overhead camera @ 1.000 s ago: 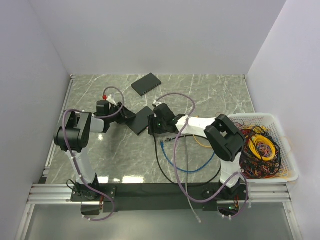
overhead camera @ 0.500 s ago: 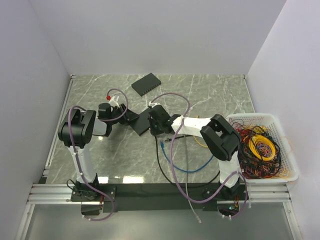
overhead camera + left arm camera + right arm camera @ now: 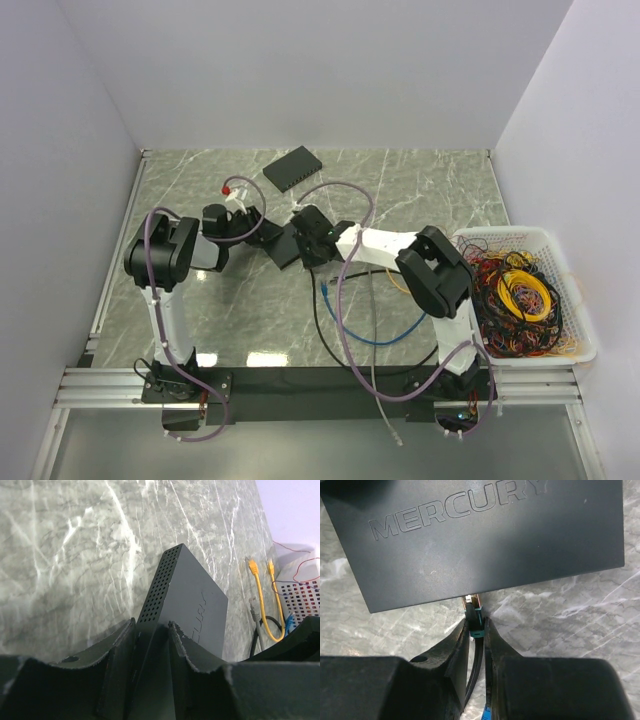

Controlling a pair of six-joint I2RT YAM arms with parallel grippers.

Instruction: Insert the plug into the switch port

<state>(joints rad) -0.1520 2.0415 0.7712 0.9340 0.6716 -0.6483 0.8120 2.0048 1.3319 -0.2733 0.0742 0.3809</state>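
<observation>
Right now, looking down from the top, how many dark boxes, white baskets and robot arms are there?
Dark boxes: 2
White baskets: 1
Robot arms: 2
Total: 5

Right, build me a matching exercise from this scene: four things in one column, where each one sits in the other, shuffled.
Things
1. grey switch box
2. teal-collared plug
3. yellow cable
4. white basket

Places
A. lying loose on the table
B. pinched in the right gripper, at the box's edge
C. far right, full of tangled cables
D. clamped at one end by the left gripper

Pairs: 1-D, 2-B, 3-A, 4-C
</observation>
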